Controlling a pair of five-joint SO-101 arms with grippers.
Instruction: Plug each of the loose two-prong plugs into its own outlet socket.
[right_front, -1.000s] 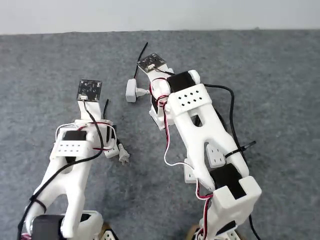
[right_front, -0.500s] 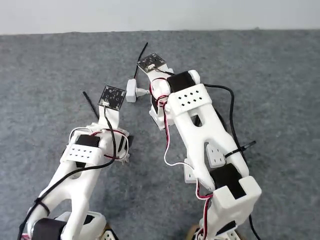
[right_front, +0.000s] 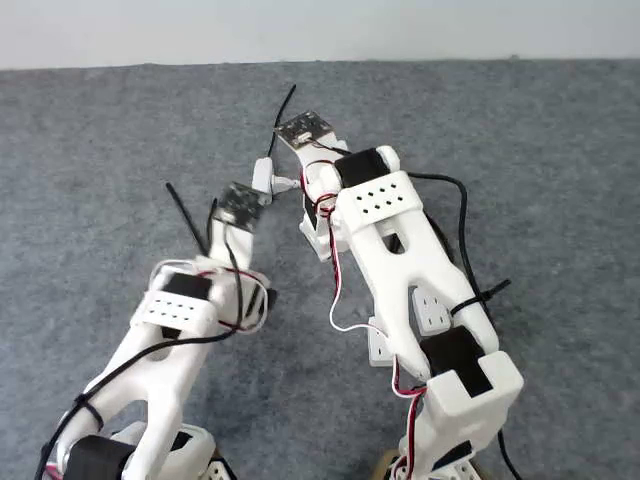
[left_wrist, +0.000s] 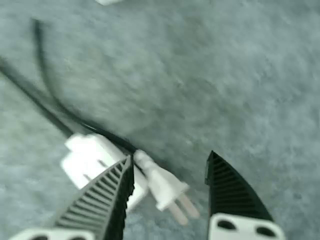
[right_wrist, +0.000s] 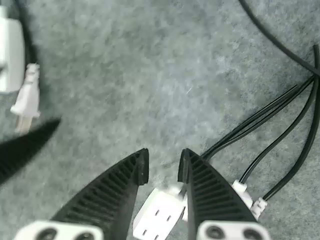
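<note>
Overhead, the left gripper (left_wrist: 170, 157) and right gripper (right_wrist: 162, 157) hung by one loose plug (left_wrist: 162, 187), near the middle of the table (right_front: 560, 150).
The left gripper was released, jaws wide apart, and the plug lay on the table seen between them, prongs bare; a white block (left_wrist: 87, 155) and a black cable (left_wrist: 47, 90) lay just beside it. The right gripper's jaws stood a narrow gap apart, grasping nothing; a socket (right_wrist: 155, 217) lay beneath them, black leads (right_wrist: 255, 117) beside it. A second socket (right_front: 432, 310) lay under the right arm (right_front: 400, 240), toward the near edge.
</note>
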